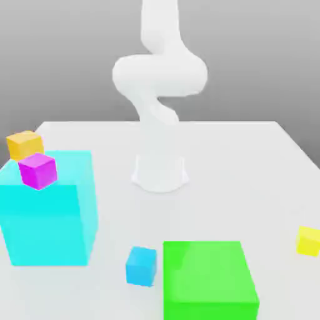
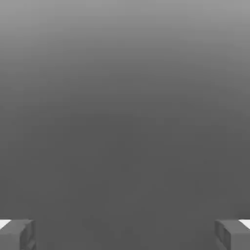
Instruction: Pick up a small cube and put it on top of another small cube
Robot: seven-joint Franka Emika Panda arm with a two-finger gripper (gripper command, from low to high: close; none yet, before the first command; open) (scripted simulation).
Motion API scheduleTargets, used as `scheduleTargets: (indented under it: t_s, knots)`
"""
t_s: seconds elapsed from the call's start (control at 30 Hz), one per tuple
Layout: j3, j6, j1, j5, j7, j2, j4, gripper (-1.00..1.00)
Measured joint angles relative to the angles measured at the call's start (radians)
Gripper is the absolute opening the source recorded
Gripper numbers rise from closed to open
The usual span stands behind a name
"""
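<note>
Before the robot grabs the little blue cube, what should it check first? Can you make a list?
1. Gripper open, nothing between its fingers: ok.
2. Small sky-blue cube resting on the white table, top bare: ok.
3. Room around it: the big green block sits close on the exterior view's right, gap narrow: cannot tell.
4. A small cube to stack on: the magenta cube sits on the big cyan block, top bare: ok.
5. Gripper lined up above the blue cube: not ok.
</note>
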Motion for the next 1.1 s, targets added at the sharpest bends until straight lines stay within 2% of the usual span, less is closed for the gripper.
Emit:
scheduleTargets:
  t_s: [0.27, 0.63, 0.87, 1.1]
  knots:
    - [0.069, 0.109, -0.095, 0.056, 0.315, 0.181, -0.098, 0.00]
    - [0.169, 0.258, -0.208, 0.081, 0.775, 0.424, -0.231, 0.00]
    - [0.225, 0.354, -0.275, 0.056, 1.097, 0.581, -0.316, 0.00]
    - [0.234, 0.451, -0.316, -0.024, 1.459, 0.742, -0.401, 0.00]
